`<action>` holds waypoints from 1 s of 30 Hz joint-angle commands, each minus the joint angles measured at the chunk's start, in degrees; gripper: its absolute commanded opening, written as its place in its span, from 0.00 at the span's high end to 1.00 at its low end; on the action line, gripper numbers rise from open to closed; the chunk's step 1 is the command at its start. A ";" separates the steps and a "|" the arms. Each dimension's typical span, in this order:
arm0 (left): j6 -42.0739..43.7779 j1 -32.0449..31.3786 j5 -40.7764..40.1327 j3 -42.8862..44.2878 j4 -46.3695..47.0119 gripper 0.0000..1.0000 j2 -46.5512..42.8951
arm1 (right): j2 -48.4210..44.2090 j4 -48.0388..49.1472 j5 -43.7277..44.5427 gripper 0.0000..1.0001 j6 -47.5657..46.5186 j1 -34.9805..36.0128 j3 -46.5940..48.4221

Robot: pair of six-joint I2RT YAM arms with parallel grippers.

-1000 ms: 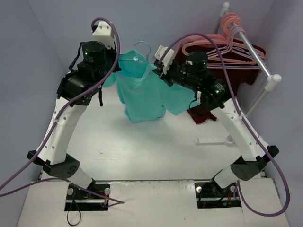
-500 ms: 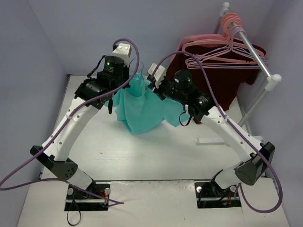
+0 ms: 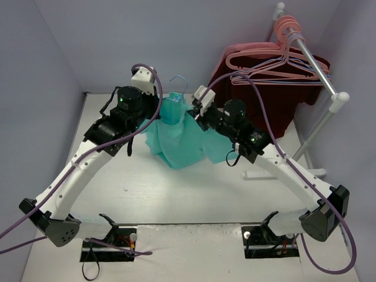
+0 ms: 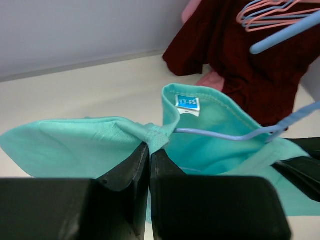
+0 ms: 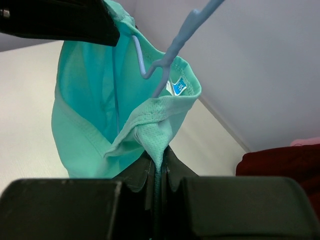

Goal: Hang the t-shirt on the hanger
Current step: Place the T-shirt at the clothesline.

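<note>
The teal t-shirt hangs in the air between both arms, above the table's middle back. The light-blue hanger sticks its hook out of the neck opening; its wire runs inside the collar in the left wrist view and the right wrist view. My left gripper is shut on the collar's left side. My right gripper is shut on the collar's right side. The hanger's lower frame is hidden inside the t-shirt.
A clothes rail stands at the back right with pink hangers and a dark maroon garment on it. Its white foot lies on the table to the right. A pink cloth lies by the maroon garment.
Both grippers stayed shut on the collar. The left arm lowered and stretched out from its base; the right gripper lowered too. The hanger's hook now shows above the neck opening.
</note>
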 commanded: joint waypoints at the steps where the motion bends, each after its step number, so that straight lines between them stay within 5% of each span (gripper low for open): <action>1: 0.60 -0.36 5.04 2.27 7.07 1.00 -1.65 | -3.82 16.26 1.32 1.00 2.64 0.40 -2.10; 5: 2.18 -0.36 5.11 6.41 3.73 0.93 -0.18 | -3.22 17.87 0.95 1.00 1.14 0.40 0.77; 15: 6.97 -0.36 7.38 10.06 6.25 0.53 0.04 | -0.94 19.75 -0.48 1.00 0.81 0.35 3.43; 30: 5.56 -0.36 25.49 8.93 13.69 0.51 -1.64 | -0.12 19.75 -0.06 1.00 0.47 0.34 2.29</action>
